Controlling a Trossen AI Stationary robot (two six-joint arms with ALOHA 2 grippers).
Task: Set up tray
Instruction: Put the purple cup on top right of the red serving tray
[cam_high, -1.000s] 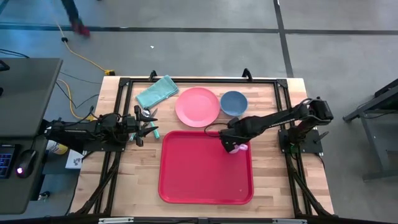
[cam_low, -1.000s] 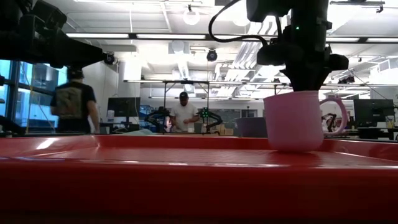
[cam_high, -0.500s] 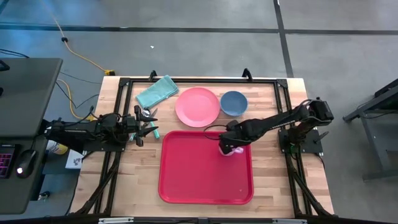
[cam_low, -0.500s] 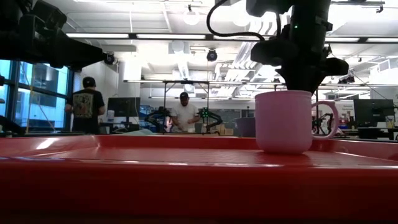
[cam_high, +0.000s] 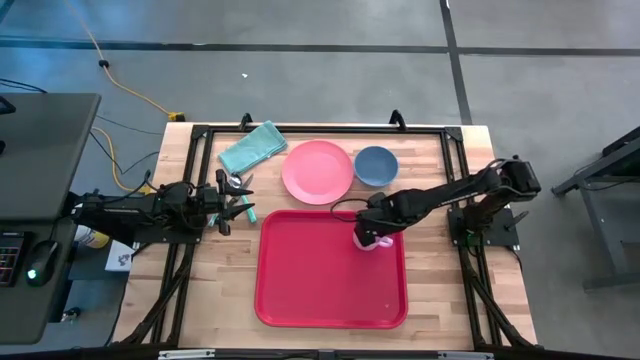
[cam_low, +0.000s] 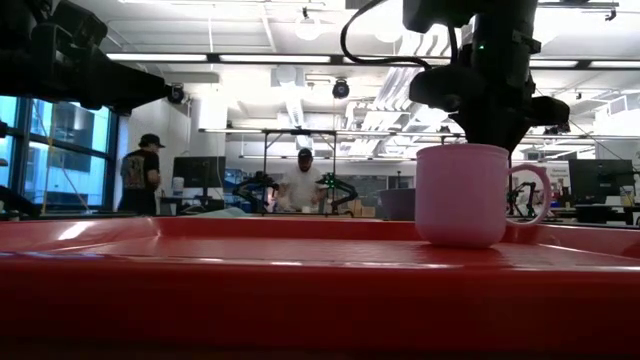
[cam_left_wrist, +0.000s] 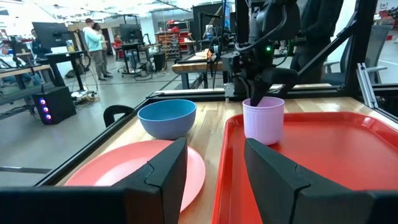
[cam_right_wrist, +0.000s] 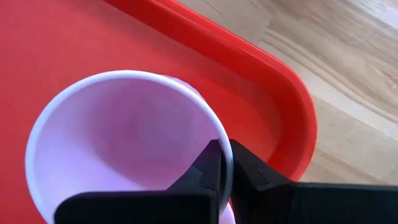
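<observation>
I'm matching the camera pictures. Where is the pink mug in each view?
High view: pink mug at the red tray's far right corner.
Low view: right of centre.
Left wrist view: centre, beside the blue bowl.
Right wrist view: lower left.
Shared landmark: the red tray.

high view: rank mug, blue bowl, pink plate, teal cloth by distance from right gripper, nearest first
1. Mug, gripped by the right gripper, on the tray.
2. Blue bowl, behind the tray.
3. Pink plate, left of the bowl.
4. Teal cloth, far-left corner.
</observation>
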